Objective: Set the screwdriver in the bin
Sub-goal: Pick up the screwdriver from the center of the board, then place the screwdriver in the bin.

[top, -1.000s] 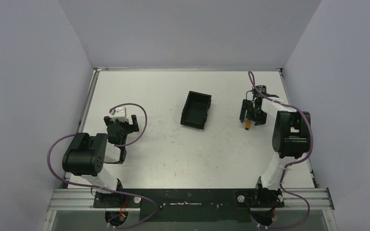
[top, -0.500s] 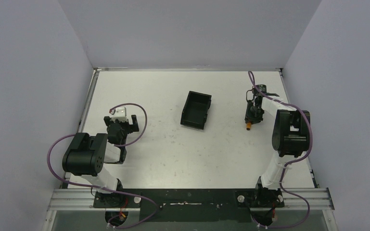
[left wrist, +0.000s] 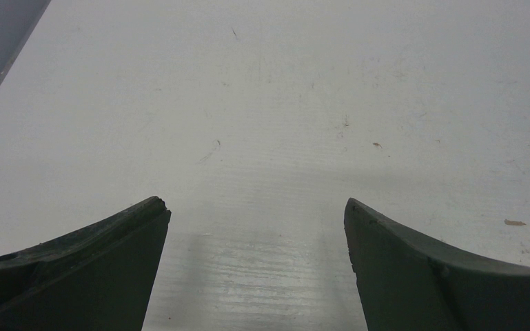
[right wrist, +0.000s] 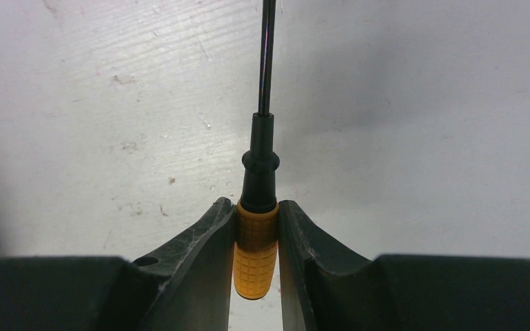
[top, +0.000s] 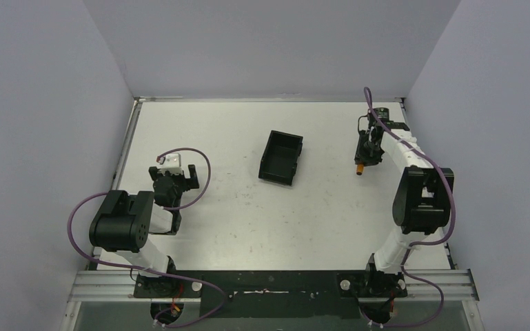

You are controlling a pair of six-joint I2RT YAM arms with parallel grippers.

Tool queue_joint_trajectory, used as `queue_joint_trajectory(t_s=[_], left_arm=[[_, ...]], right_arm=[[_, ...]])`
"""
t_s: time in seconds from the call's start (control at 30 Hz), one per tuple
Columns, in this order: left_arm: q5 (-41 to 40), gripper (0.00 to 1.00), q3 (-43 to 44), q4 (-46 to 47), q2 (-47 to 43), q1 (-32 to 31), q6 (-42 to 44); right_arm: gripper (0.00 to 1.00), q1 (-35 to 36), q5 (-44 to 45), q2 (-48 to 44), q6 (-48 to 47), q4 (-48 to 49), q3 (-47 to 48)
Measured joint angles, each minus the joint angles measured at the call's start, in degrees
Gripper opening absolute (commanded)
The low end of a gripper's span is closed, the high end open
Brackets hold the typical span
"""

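Pinching screwdriver handle between right fingers, shaft jutting forward

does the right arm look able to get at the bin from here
Probably yes: the right gripper, shut on the screwdriver, has only bare table between it and the bin, and the left gripper sits well off on the bin's other side.

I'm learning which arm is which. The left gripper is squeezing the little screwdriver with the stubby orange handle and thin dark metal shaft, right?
No, the right gripper is the one squeezing the little orange-handled, dark-shafted screwdriver, fingers shut on its handle; the right wrist view shows it. The left gripper is open, holding nothing.
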Motion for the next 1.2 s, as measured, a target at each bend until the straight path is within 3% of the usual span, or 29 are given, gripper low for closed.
queue_joint_trajectory(t_s=[0.6, 1.2], left_arm=[[0.00, 0.97, 0.00, 0.00, 0.00, 0.00, 0.00], [0.00, 0.97, 0.00, 0.00, 0.00, 0.00, 0.00]], right_arm=[[0.07, 1.27, -2.84, -8.57, 2.86, -8.41, 11.56], [0.07, 17.62, -8.44, -8.72, 13.33, -2.49, 15.61]])
